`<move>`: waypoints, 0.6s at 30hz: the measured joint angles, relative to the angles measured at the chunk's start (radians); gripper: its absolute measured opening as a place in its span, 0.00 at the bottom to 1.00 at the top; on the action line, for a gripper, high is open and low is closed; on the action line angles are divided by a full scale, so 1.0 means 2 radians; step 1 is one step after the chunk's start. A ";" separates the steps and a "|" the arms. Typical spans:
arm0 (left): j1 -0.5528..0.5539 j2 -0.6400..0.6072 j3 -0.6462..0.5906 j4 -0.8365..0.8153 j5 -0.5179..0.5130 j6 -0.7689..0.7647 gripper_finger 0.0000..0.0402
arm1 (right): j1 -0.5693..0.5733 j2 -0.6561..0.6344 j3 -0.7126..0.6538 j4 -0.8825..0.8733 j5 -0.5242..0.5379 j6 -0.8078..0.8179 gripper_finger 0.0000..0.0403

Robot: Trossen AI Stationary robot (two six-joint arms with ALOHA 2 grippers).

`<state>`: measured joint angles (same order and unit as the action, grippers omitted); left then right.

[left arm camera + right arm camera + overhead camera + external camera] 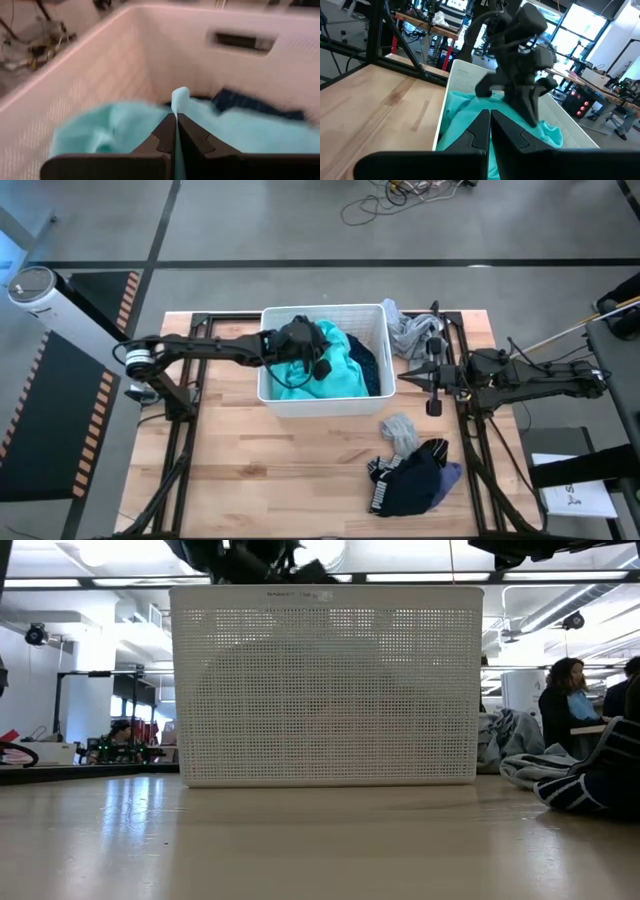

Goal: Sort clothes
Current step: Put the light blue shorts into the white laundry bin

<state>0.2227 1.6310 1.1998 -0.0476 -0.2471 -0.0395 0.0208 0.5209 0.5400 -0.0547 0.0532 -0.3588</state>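
Note:
A white plastic bin (372, 316) stands at the table's far middle. In it lie a large teal garment (340, 375) and a navy one (240, 99) against the bin's right wall. My left gripper (176, 119) reaches into the bin from the left and is shut on the teal garment. My right gripper (402, 379) hangs shut and level just right of the bin, holding nothing. A grey garment (408, 330) lies on the table beside the bin's far right corner. A pile of grey (398, 430), navy-black (415, 475) and lavender (452, 473) clothes lies on the table at the near right. My left gripper pinches a bunched bit of the teal garment between its two fingers, and a small peak of cloth (180, 96) sticks out past the fingertips. The fingers slant down into the bin from the table's left. The garment's remaining cloth (100, 132) lies spread in the bin below.
The bin's perforated near wall (325, 685) hides its contents in the low view. Black frame rails (180, 450) run along both sides of the wooden table. Bare wood (280, 470) lies at the near left. People sit in the room behind (565, 690).

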 joint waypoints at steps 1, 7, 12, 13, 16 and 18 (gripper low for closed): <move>0.004 0.001 -0.008 -0.001 0.000 -0.002 0.00 | 0.000 0.000 0.000 0.000 0.000 0.000 0.00; 0.025 0.014 -0.088 0.060 0.014 -0.050 0.00 | 0.000 0.000 0.000 0.000 0.000 -0.001 0.00; 0.027 0.016 -0.153 0.149 0.032 -0.068 0.00 | 0.000 0.000 0.000 0.000 0.000 -0.004 0.00; 0.027 0.016 -0.162 0.156 0.033 -0.069 0.00 | 0.000 0.000 0.000 0.000 0.000 -0.004 0.00; 0.027 0.015 -0.176 0.159 0.036 -0.083 0.00 | 0.000 0.000 0.000 0.000 0.000 -0.004 0.00; 0.027 0.015 -0.178 0.159 0.036 -0.094 0.00 | 0.000 0.000 0.000 0.000 0.000 -0.004 0.00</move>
<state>0.2769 1.6600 0.8445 0.2703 -0.1744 -0.2270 0.0210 0.5209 0.5400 -0.0549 0.0532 -0.3676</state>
